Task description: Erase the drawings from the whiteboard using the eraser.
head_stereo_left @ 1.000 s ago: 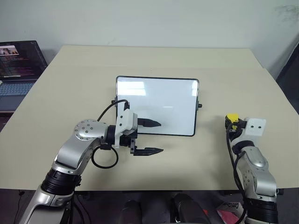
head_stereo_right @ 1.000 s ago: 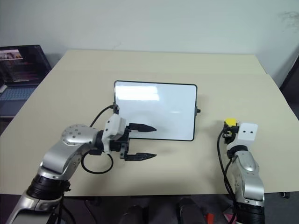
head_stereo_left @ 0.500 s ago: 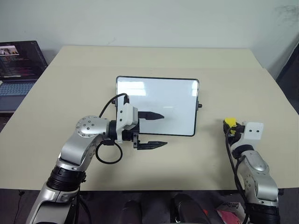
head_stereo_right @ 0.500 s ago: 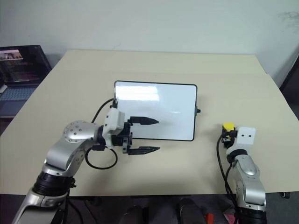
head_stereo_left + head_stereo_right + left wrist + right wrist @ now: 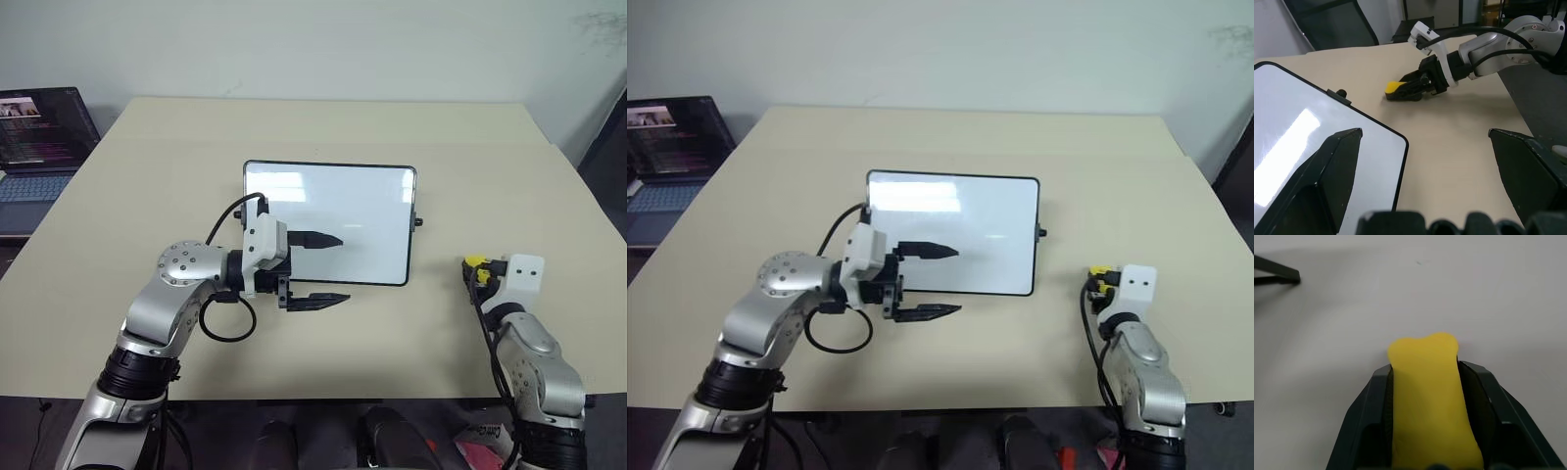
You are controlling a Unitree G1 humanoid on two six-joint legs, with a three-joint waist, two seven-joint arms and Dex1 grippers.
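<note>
So the whiteboard (image 5: 329, 223) sits flat around the middle of the worktop (image 5: 147, 176), long side running left to right, and its surface looks clean white with just some light glare near the far edge. No marks on it that I can make out.

The eraser (image 5: 1426, 396) is well off to the right of the board, though closer to it than to the worktop's right edge, and toward the near side. The right end effector (image 5: 1408, 91) is clamped on it, yellow block squeezed between the two black fingers so it bulges out a bit at the tip. From the left wrist camera the eraser looks like it's down at or right on the worktop surface, can't say for sure if it's touching.

The left end effector (image 5: 323, 268) is over the near edge of the whiteboard, pointing toward the right, fingers spread apart with nothing between them. One fingertip (image 5: 331, 239) sits over the white surface, the other over the bare worktop just in front of the board's frame.

There's a laptop (image 5: 39, 132) with its screen on, off the far left corner.
</note>
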